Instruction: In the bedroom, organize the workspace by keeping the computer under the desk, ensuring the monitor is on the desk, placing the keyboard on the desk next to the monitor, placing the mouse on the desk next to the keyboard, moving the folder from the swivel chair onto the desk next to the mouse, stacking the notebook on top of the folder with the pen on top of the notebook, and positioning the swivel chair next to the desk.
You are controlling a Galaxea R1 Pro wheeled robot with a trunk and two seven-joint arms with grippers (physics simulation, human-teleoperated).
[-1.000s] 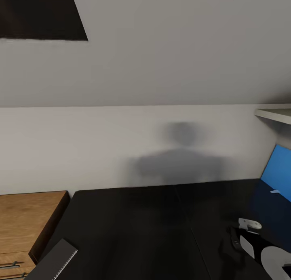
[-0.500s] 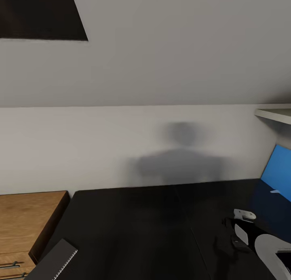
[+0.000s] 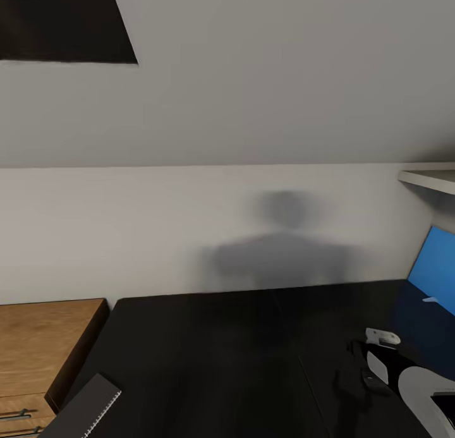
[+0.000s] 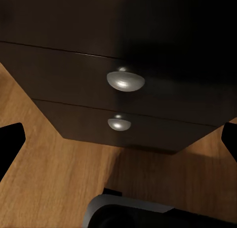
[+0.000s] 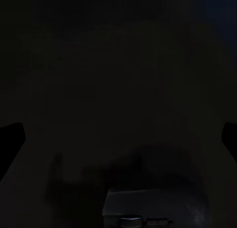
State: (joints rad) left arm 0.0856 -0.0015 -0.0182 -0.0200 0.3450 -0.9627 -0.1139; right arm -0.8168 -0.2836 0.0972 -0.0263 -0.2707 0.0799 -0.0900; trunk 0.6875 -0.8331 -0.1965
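The desk [image 3: 240, 349] spreads its black top across the lower head view, with a monitor's blue screen at the right. My right gripper [image 3: 373, 356] hovers low over the desk's right part, open and empty; in the right wrist view the right gripper [image 5: 118, 139] has only dark desk top [image 5: 98, 65] between its wide-apart tips. At the desk's near left corner lies a flat dark grey slab [image 3: 85, 413] with a pale toothed edge; notebook or keyboard, I cannot tell. My left gripper [image 4: 119, 136] is open, facing the desk's black drawer pedestal [image 4: 74, 75].
A light wooden drawer cabinet [image 3: 44, 343] stands left of the desk. A white shelf edge [image 3: 430, 179] juts out at the right. The pedestal drawers carry round silver knobs [image 4: 126, 81] above a wooden floor [image 4: 44, 188]. White wall runs behind the desk.
My right gripper moved a little to the left and farther over the desk, then held still. The camera and everything else stayed put.
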